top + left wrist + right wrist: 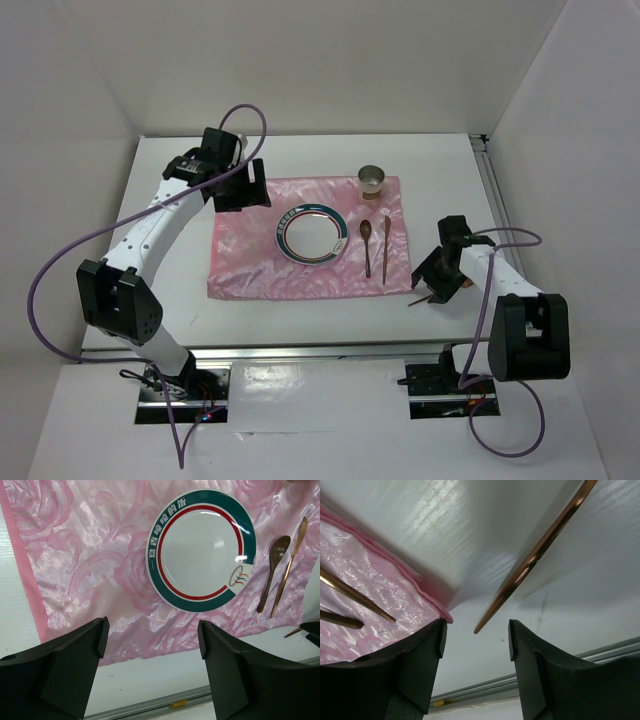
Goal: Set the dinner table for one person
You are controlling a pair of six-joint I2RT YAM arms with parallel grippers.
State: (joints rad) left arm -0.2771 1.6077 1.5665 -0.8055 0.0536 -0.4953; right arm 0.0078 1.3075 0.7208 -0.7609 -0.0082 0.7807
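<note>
The dinner table (170, 170) carries a shiny pink cloth (250, 265). On the cloth lie a white plate with a green and red rim (311, 235), a copper spoon (366, 240) and a copper knife (385, 248). A metal cup (372, 181) stands at the cloth's far edge. A third copper utensil (535, 557) lies on the bare table right of the cloth, its thin end just ahead of my right gripper (476, 640), which is open and holds nothing. My left gripper (152, 635) hangs open over the cloth's left side, with the plate (201, 550) ahead of it.
A metal rail (485, 685) runs along the table's near edge, just below the right gripper. Another rail (490, 190) lines the right side. White walls enclose the table at the back and on both sides.
</note>
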